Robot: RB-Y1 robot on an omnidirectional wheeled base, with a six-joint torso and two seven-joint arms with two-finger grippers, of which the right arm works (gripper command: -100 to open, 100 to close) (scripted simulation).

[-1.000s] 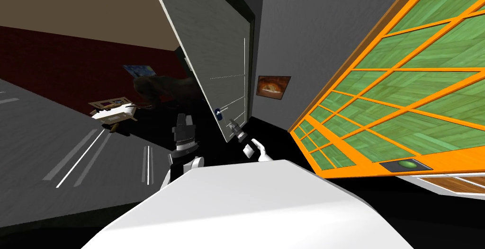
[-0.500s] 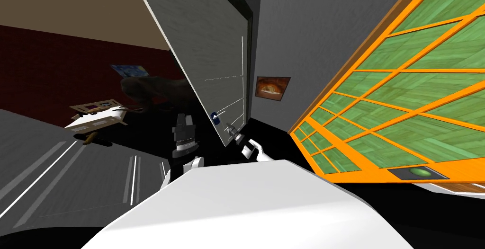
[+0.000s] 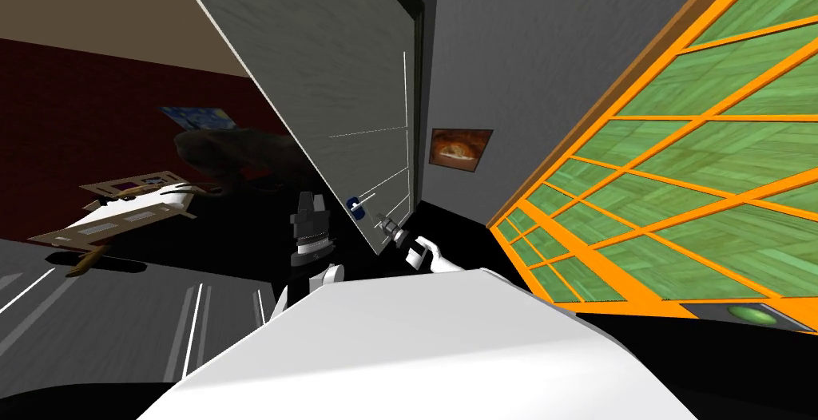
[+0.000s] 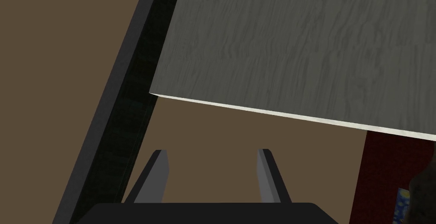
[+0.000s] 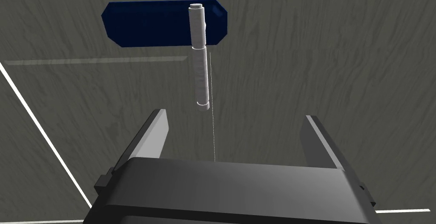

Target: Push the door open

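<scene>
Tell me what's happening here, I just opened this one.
The robot is working on a grey wood-grain door, which stands partly open. Its right pincer, fingers open, faces the door panel close beside the light grey cylindrical lever handle on a dark blue plate, gripping nothing. The left pincer, also open, points up past the door's pale edge.

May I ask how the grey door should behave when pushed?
The door looks a rigid slab, so it should swing whole, not flex. It stands ajar, so probably nothing latches it. Its face near the handle looks smooth; the right gripper might slide.
</scene>
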